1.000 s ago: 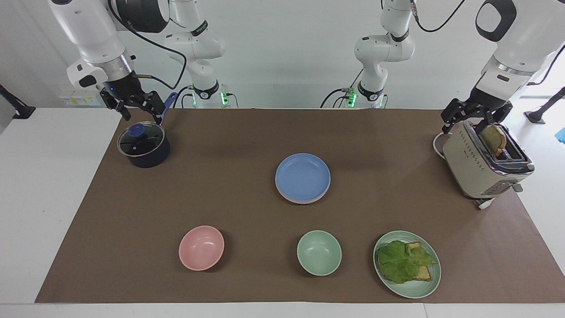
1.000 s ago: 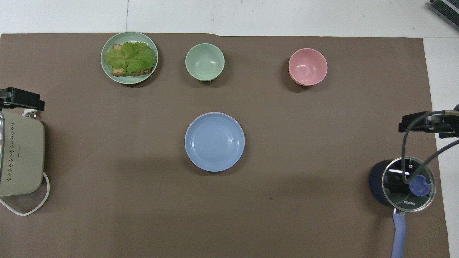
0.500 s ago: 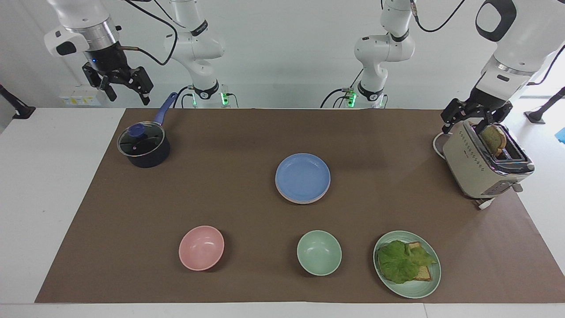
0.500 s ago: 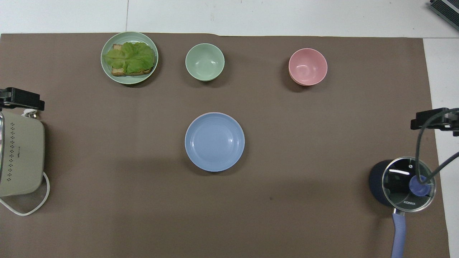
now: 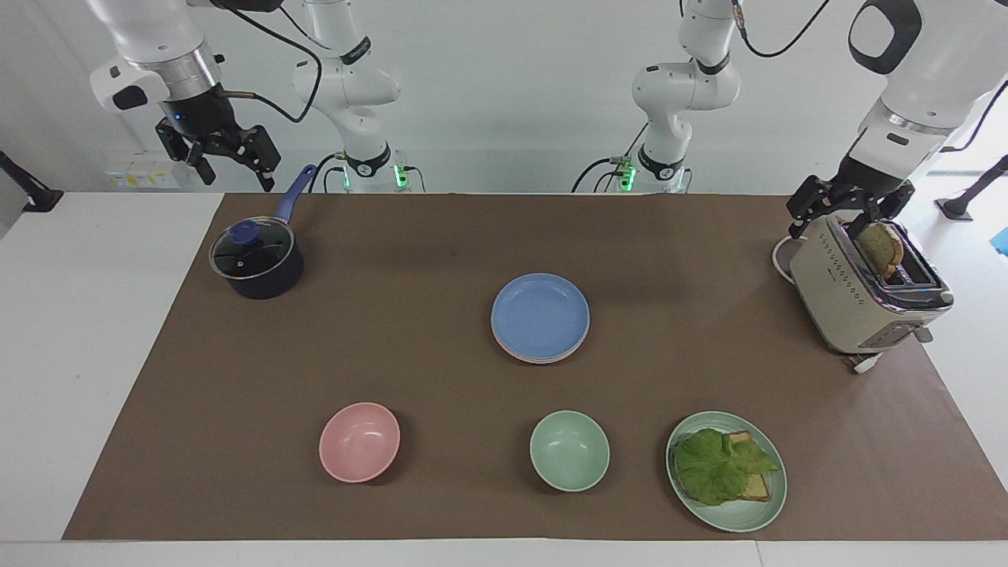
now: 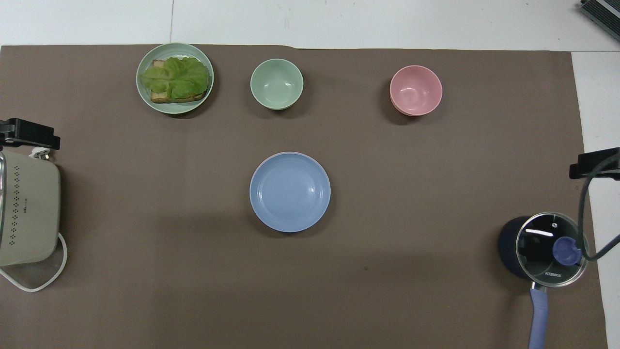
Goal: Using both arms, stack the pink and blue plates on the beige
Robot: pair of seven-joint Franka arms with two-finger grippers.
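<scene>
In the middle of the brown mat sits a stack of plates with the blue plate (image 5: 540, 313) (image 6: 289, 192) on top. A thin pale pink plate rim (image 5: 539, 359) shows just under it. The beige plate is hidden beneath them. My right gripper (image 5: 235, 172) (image 6: 595, 165) hangs open and empty in the air, over the table edge next to the saucepan. My left gripper (image 5: 843, 220) (image 6: 29, 134) waits open over the toaster, holding nothing.
A dark saucepan (image 5: 256, 261) (image 6: 542, 248) with a glass lid stands at the right arm's end. A beige toaster (image 5: 858, 303) with toast in it stands at the left arm's end. Farthest from the robots are a pink bowl (image 5: 359, 441), a green bowl (image 5: 568, 450) and a green plate (image 5: 736, 521) with lettuce toast.
My right gripper has lifted away from just above the saucepan and drawn outward toward the table's edge. The left arm and the plates have not moved.
</scene>
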